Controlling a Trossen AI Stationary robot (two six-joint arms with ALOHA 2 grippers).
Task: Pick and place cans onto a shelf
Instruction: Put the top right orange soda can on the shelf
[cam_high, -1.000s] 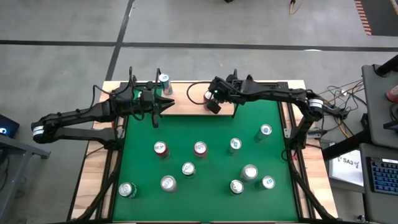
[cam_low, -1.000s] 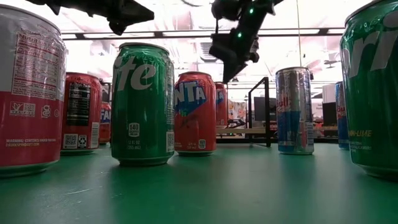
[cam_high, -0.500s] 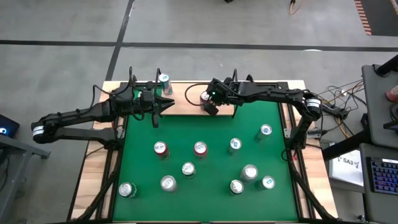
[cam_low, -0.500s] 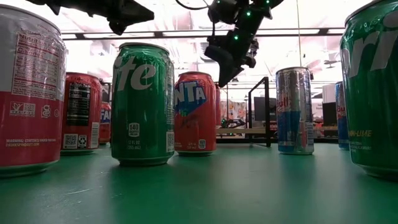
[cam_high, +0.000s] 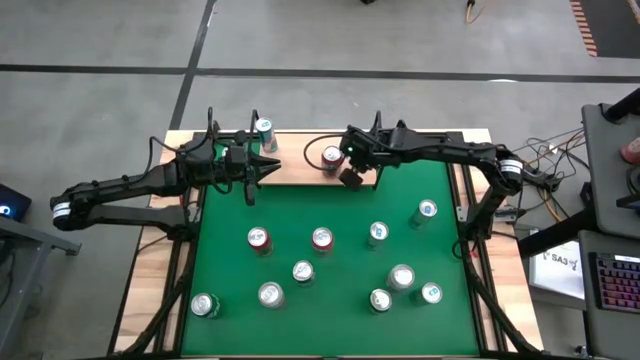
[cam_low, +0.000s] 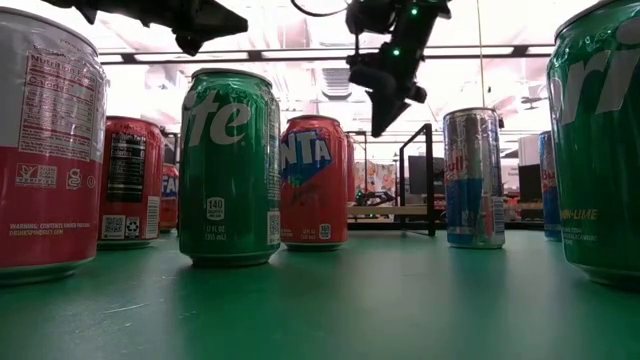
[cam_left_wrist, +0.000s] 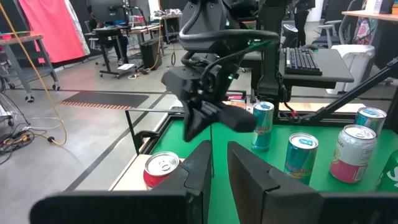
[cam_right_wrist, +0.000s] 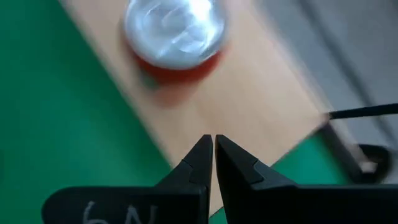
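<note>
A red can (cam_high: 331, 156) stands upright on the light-wood shelf (cam_high: 300, 172) at the table's far edge; the right wrist view looks down on its silver top (cam_right_wrist: 174, 34). A blue-and-silver can (cam_high: 265, 130) stands at the shelf's far left. My right gripper (cam_high: 352, 178) is shut and holds nothing. It hangs above the shelf's near edge, just right of the red can, and slants downward. My left gripper (cam_high: 273, 167) hovers level above the shelf's left part, fingers close together with nothing between them (cam_left_wrist: 219, 162).
Several cans stand upright on the green tabletop, among them two red ones (cam_high: 259, 239) (cam_high: 322, 238) and a tall blue one (cam_high: 427, 210). Black wire uprights (cam_low: 430, 180) rise at the shelf's end. A desk with a keyboard (cam_high: 612, 275) lies beyond the table's right edge.
My right gripper, still shut, has turned at the wrist. Its fingertips have swung away from the red can toward the table's near side, so more of the can's top shows. The red can stays on the shelf.
</note>
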